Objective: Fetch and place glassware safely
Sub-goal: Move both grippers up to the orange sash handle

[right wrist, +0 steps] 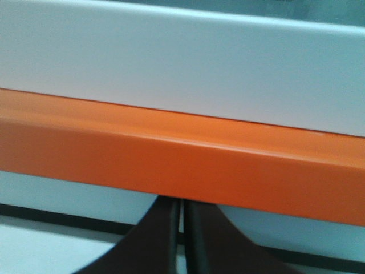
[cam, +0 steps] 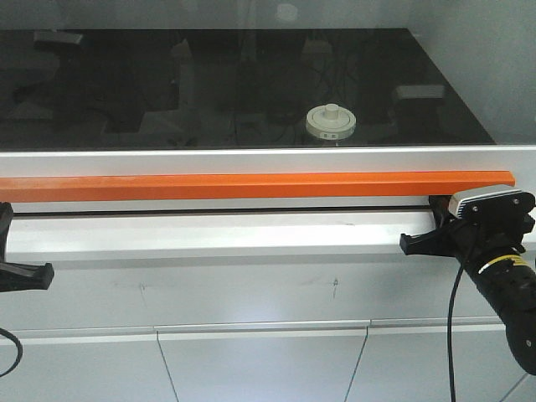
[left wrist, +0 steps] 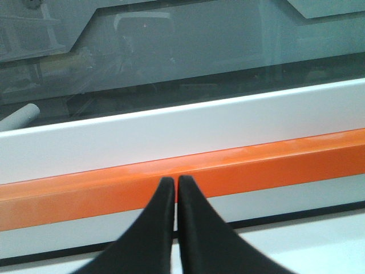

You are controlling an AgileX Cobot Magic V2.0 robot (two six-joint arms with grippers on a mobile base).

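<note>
I am looking at the jar (cam: 330, 126) in the front view, at about 1 o'clock from the middle of the picture. It is standing upright on the glossy black surface (cam: 167, 84), and its round off-white lid (cam: 330, 115), with the knob in the middle, is sitting on top. Nothing is touching it. It is standing beyond the white rail (cam: 251, 159) and the orange bar (cam: 251, 186), which is running across the front from 9 o'clock to 3 o'clock.

Both arms are hanging on the near side of that bar, well apart from the jar. The left pincer (cam: 21, 275) is showing only at the picture's edge, at about 8 o'clock. In its wrist view its black fingers (left wrist: 154, 234) are lying together with only a hairline slit between them, holding nothing and pointing at 12 o'clock towards the orange bar.

The right pincer (cam: 412, 244) is sitting at about 4 o'clock, just under the bar's right end, with a dark cable (cam: 452, 335) hanging beneath it. Its wrist view is blurred, but its fingers (right wrist: 159, 240) are pressing almost together, narrow and holding nothing. Their tips are meeting the bar's lower edge, and I cannot tell whether they are touching it.
</note>
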